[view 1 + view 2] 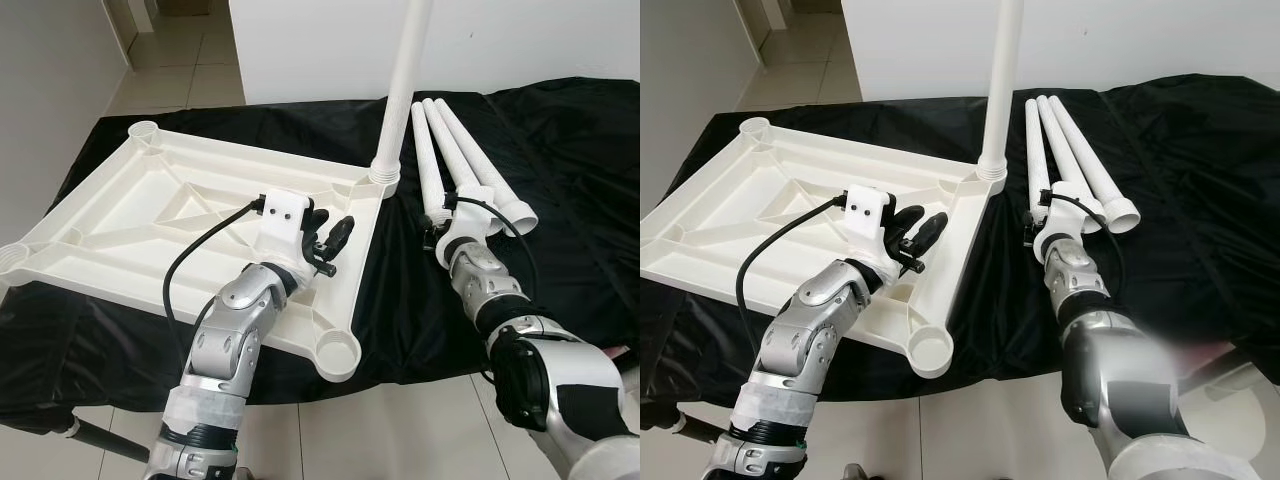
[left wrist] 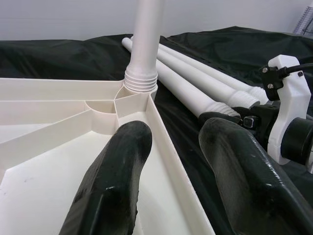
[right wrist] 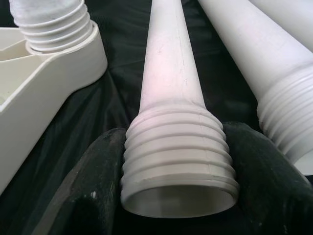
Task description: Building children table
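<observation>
White ribbed tabletop lies upside down at centre-left on a black-covered counter, one leg standing upright in its far corner socket. Right gripper is clamped on the threaded end of a loose leg, right of centre. Left gripper, fingers apart and empty, hovers over the tabletop's right rim.

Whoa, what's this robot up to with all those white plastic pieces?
It is putting together a small table. The white tabletop lies upside down on a black cloth, with one leg already standing upright in a corner socket. Three more legs lie beside it on the cloth. The right gripper has closed on the threaded end of the nearest loose leg, while the left gripper hovers open over the tabletop's edge.
</observation>
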`<state>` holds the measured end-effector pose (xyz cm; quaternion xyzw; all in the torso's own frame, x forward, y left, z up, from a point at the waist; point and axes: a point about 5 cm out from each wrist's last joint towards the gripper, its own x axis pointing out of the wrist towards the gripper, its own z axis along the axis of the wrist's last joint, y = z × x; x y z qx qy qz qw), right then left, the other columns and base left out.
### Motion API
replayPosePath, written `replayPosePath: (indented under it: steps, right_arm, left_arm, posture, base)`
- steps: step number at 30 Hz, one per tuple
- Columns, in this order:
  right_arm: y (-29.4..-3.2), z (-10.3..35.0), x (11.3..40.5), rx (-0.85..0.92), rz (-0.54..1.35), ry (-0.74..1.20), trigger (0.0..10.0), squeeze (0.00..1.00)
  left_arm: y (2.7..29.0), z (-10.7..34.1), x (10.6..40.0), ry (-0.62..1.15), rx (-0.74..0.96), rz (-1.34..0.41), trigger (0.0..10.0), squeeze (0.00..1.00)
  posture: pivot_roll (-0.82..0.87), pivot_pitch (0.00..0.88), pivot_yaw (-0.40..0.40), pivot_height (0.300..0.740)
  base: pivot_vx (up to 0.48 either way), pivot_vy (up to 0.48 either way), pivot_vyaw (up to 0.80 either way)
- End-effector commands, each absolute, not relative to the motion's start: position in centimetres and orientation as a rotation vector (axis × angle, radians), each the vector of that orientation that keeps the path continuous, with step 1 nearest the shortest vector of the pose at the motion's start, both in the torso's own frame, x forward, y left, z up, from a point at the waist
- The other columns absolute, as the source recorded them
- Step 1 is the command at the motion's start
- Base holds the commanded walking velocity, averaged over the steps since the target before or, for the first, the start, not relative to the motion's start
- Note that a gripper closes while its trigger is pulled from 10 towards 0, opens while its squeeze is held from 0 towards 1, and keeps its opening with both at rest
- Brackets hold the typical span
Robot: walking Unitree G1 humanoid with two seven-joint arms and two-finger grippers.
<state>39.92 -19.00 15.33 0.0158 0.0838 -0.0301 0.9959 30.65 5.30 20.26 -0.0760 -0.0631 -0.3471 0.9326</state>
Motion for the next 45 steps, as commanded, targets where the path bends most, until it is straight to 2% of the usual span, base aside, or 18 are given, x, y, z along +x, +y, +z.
replayPosePath:
  steps: [1, 7, 13, 21, 22, 23, 30, 35, 45]
  right_arm:
    - [-18.4, 12.0, 38.8, 0.026, -0.045, 0.302, 10.0, 0.00]
    - [-17.7, 12.7, 38.8, -0.038, -0.010, 0.182, 10.0, 0.00]
    - [-18.0, 15.1, 38.7, -0.013, -0.056, -0.074, 10.0, 0.00]
    - [-18.1, 16.1, 38.5, -0.013, -0.070, -0.177, 10.0, 0.00]
    - [-17.8, 17.5, 38.0, 0.000, -0.057, -0.304, 10.0, 0.00]
    - [-17.7, 18.0, 37.9, -0.006, -0.053, -0.350, 10.0, 0.00]
    - [-17.2, 19.7, 37.6, -0.012, -0.045, -0.458, 10.0, 0.00]
    - [-16.1, 22.7, 36.6, -0.073, -0.032, -0.641, 10.0, 0.00]
    - [-15.9, 23.9, 35.8, -0.078, -0.046, -0.717, 10.0, 0.00]
  left_arm:
    - [5.8, 20.2, 30.8, -0.123, -0.150, -0.618, 10.0, 0.00]
    - [5.8, 20.4, 31.1, -0.131, -0.149, -0.614, 10.0, 0.00]
    - [6.3, 20.6, 31.4, -0.138, -0.160, -0.599, 10.0, 0.00]
    - [6.6, 20.5, 31.4, -0.121, -0.152, -0.611, 10.0, 0.00]
    - [7.0, 20.9, 31.7, -0.142, -0.119, -0.609, 10.0, 0.00]
    - [7.2, 21.1, 31.8, -0.152, -0.105, -0.606, 10.0, 0.00]
    - [7.8, 21.6, 32.6, -0.162, -0.083, -0.595, 10.0, 0.00]
    - [8.8, 22.1, 32.2, -0.167, -0.118, -0.608, 10.0, 0.00]
    - [8.8, 22.3, 32.1, -0.174, -0.116, -0.661, 10.0, 0.00]
  posture:
    - [0.03, 0.115, 0.066, 0.740]
    - [0.04, 0.109, 0.063, 0.740]
    - [0.03, 0.088, 0.053, 0.740]
    - [0.03, 0.075, 0.053, 0.740]
    - [0.03, 0.064, 0.054, 0.740]
    - [0.03, 0.064, 0.054, 0.740]
    - [0.03, 0.052, 0.050, 0.740]
    - [0.01, 0.050, 0.058, 0.740]
    - [-0.02, 0.035, 0.069, 0.740]
  base:
    - [0.000, 0.000, 0.00]
    - [0.000, 0.000, 0.00]
    - [0.000, 0.000, 0.00]
    - [0.000, 0.000, 0.00]
    - [0.000, 0.000, 0.00]
    - [0.000, 0.000, 0.00]
    - [0.000, 0.000, 0.00]
    - [0.000, 0.000, 0.00]
    - [0.000, 0.000, 0.00]
